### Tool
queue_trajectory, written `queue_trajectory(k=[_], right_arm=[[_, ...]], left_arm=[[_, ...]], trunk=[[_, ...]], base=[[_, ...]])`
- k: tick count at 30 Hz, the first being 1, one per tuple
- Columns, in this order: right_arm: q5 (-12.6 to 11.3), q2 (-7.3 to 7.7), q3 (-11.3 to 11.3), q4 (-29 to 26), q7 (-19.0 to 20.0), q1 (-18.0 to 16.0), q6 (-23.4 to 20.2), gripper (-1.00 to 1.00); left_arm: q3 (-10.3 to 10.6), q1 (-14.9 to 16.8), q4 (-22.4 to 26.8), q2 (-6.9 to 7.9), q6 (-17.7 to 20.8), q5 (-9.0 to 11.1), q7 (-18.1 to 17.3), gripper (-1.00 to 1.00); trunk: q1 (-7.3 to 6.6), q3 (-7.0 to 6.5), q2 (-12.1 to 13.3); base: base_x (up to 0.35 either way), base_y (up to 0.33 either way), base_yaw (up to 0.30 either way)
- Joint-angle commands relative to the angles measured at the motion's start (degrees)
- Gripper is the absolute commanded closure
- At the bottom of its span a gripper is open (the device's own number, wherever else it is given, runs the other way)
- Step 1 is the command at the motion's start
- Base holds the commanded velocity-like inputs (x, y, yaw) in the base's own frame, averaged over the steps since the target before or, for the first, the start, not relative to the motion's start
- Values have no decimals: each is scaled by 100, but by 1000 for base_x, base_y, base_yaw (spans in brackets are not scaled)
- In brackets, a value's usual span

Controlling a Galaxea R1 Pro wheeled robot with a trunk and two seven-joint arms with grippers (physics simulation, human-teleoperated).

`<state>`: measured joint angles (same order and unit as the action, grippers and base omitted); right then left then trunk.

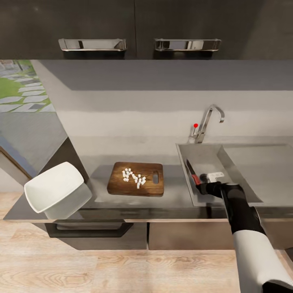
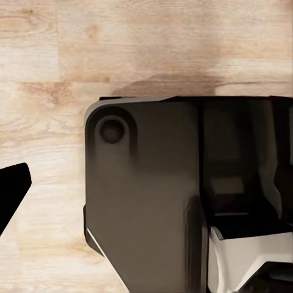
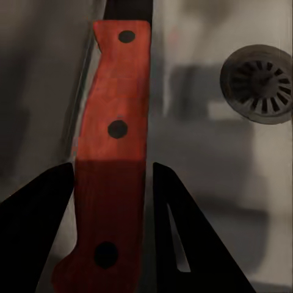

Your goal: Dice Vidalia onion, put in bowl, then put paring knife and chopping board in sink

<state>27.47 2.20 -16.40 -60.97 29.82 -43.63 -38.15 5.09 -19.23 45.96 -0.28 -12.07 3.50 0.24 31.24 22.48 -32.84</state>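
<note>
Wooden plank flooring [image 1: 122,268] lies nearest, in front of the dark cabinet fronts [image 1: 183,236] under the countertop [image 1: 97,179]; the left wrist view looks down on the same pale planks [image 2: 140,43] and a dark part of the robot's own body [image 2: 146,207], and whether the left gripper is open or closed cannot be told from it. Using the sink [image 1: 244,162] as the landmark: the right gripper [image 1: 202,184] reaches over the sink's near-left corner, its fingers [image 3: 36,238] set on either side of the red handle of the paring knife [image 1: 191,171], gripping it. In the right wrist view the knife handle [image 3: 113,159] shows black rivets and the round drain [image 3: 259,85] lies on the basin floor beyond. The blade points away from the robot along the sink's left wall. To the left of the sink, the chopping board [image 1: 118,185] lies flat on the countertop with the diced onion [image 1: 133,176] scattered on it. Further left of the sink, at the counter's end, the white bowl [image 1: 55,189] sits tilted. Behind the sink's far-left corner rises the chrome tap [image 1: 209,120] with its red dot, and above it hang two bar handles [image 1: 92,44] on upper cabinets.
</note>
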Motion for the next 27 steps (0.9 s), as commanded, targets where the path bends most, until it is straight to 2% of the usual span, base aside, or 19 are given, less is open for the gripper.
queue_trajectory(k=[1,4,9,15,27], right_arm=[[51,-5,-13,50,-28,-5,34,100],[48,-3,-80,127,-242,-5,105,100],[47,-5,-206,151,-308,-5,121,100],[47,-18,-222,183,-319,-5,123,100],[39,-27,-215,321,-319,-5,132,100]], left_arm=[[10,-2,7,2,-8,34,3,-100],[10,-2,9,2,-9,29,3,-100],[10,-2,13,2,-7,28,3,-100],[10,-2,22,2,-10,28,3,-100],[10,-2,45,2,-10,28,3,-100]], trunk=[[2,11,-8],[2,26,-8],[2,52,-8],[2,83,-8],[2,146,-8]], base=[[0,0,0],[21,-30,0],[138,-185,0],[127,-146,0],[8,-9,0]])
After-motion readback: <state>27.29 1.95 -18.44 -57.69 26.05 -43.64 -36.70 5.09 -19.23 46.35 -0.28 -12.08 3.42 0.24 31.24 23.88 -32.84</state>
